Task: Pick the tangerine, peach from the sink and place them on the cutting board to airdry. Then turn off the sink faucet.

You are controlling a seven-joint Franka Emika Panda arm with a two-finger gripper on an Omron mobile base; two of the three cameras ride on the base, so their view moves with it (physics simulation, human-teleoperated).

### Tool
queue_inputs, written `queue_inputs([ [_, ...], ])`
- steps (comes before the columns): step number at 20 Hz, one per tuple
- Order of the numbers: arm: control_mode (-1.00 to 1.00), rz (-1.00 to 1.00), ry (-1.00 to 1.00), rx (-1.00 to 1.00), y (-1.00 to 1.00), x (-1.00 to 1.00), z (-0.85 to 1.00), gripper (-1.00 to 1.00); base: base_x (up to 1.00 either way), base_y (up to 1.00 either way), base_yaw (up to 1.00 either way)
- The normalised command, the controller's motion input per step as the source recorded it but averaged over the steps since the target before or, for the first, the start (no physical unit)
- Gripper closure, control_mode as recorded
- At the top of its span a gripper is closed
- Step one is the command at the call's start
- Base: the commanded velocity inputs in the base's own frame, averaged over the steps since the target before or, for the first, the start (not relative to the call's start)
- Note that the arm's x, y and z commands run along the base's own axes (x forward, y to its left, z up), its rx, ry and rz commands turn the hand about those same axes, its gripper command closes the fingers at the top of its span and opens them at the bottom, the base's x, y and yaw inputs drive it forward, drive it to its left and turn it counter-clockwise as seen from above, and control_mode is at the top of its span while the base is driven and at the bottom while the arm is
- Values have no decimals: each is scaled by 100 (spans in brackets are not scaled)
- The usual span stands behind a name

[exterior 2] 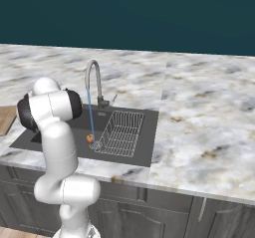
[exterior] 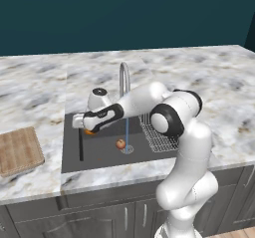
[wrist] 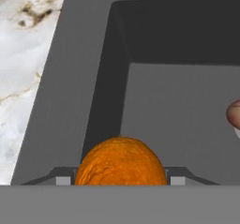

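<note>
The bright orange tangerine (wrist: 121, 163) sits between my two fingertips, and my gripper (wrist: 121, 180) is shut on it. From the left base view the gripper (exterior: 85, 128) hangs over the left part of the dark sink (exterior: 99, 158), with the tangerine (exterior: 88, 131) peeking out under the hand. The reddish peach (exterior: 120, 144) lies on the sink floor near the drain, also seen as the peach (exterior 2: 90, 139) and at the right edge as the peach (wrist: 234, 114). Water runs from the sink faucet (exterior: 124, 80). The wooden cutting board (exterior: 17, 151) lies on the counter to the left.
A wire rack (exterior: 157, 135) fills the right part of the basin. The marble counter (exterior: 209, 82) surrounds the sink. The faucet (exterior 2: 92, 77) arches over the basin behind the arm. A corner of the cutting board (exterior 2: 4, 118) shows at the left edge.
</note>
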Motion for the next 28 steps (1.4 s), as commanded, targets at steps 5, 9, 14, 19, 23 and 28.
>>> queue_inputs([
  [5,-100,0,-2,-2,35,0,8,100,0,0,0],
  [9,-100,0,-2,-2,36,0,7,100,0,0,0],
  [14,-100,0,-1,-1,30,0,10,100,0,0,0],
  [19,-100,0,-1,-1,24,-1,11,100,0,0,0],
  [23,-100,0,-2,-1,17,-7,10,100,0,0,0],
  [28,-100,-1,-2,-1,12,-11,9,100,0,0,0],
])
